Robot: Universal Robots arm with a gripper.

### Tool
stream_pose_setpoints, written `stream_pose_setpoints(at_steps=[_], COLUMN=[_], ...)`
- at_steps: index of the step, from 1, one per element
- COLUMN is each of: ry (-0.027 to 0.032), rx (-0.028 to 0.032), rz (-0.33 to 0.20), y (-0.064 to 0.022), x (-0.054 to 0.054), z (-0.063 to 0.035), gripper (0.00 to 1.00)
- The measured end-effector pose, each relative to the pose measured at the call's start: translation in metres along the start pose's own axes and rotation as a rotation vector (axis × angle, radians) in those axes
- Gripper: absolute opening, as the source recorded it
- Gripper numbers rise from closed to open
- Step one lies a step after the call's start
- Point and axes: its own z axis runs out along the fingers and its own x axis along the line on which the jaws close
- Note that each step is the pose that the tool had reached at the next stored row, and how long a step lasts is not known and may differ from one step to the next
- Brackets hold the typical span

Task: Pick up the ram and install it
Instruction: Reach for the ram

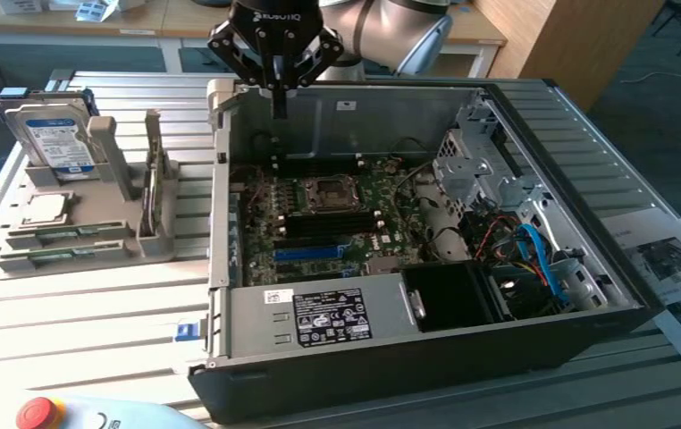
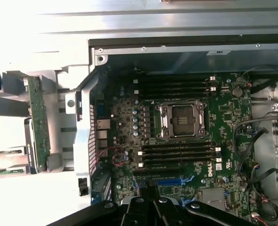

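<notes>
Pick-up not yet begun, I judge — the claw (image 1: 277, 98), fingers together and empty, hangs over the open computer case (image 1: 436, 366). The ram (image 2: 38, 122) stands on edge in the grey holder (image 1: 105, 147) beside the case — grasping it would need parted fingers squared to its thin edge.

I'm holding the arm (image 1: 394, 31) up high with the wrist aiming straight down, and I'm running the gripper (image 1: 279, 105) with its fingers (image 2: 138, 212) pressed together, tips pointing downward.

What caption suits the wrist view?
Shut hand above the motherboard in the open case, ram standing in a holder outside.
</notes>
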Motion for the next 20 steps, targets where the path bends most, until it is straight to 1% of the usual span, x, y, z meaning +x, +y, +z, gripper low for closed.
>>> stream_pose_setpoints(at_steps=[13,20], ry=[0.0000,0.0000], rx=[-0.0001,-0.0001], rz=[0.000,0.000], y=[-0.0019,-0.0031], x=[0.025,0.041], z=[-0.0007,-0.0011], gripper=[0.11,0.11])
